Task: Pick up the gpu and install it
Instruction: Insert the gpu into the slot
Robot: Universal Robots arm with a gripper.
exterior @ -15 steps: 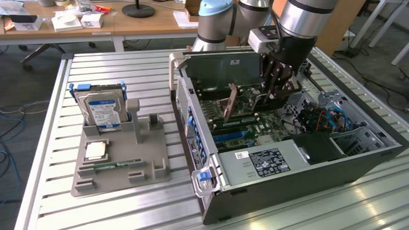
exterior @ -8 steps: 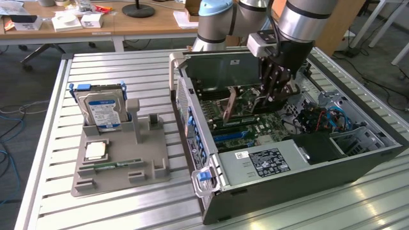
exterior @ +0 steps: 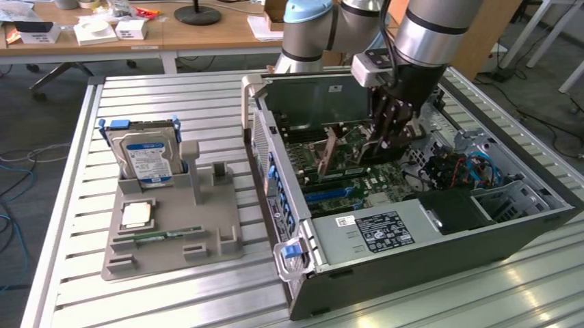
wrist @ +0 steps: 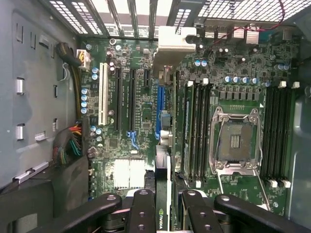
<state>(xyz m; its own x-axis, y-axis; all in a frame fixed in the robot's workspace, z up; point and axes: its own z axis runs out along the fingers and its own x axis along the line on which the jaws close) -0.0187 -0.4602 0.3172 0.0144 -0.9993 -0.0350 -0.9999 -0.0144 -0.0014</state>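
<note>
Exterior view: end effector [exterior: 388,145] hangs inside the open black computer tower case [exterior: 401,266], at 3 o'clock from the grey plastic parts holder [exterior: 164,239] on the slatted metal desk [exterior: 137,304].

Wrist view: fingers [wrist: 142,211] pinch the thin dark circuit-card gpu [wrist: 165,160] edge-on over the green motherboard [wrist: 126,141], by the long blue slot [wrist: 159,104]. Seating: cannot tell.

Risk: a tilted or offset card would jam the connector, or the silver bracket would catch the rear frame.
</note>
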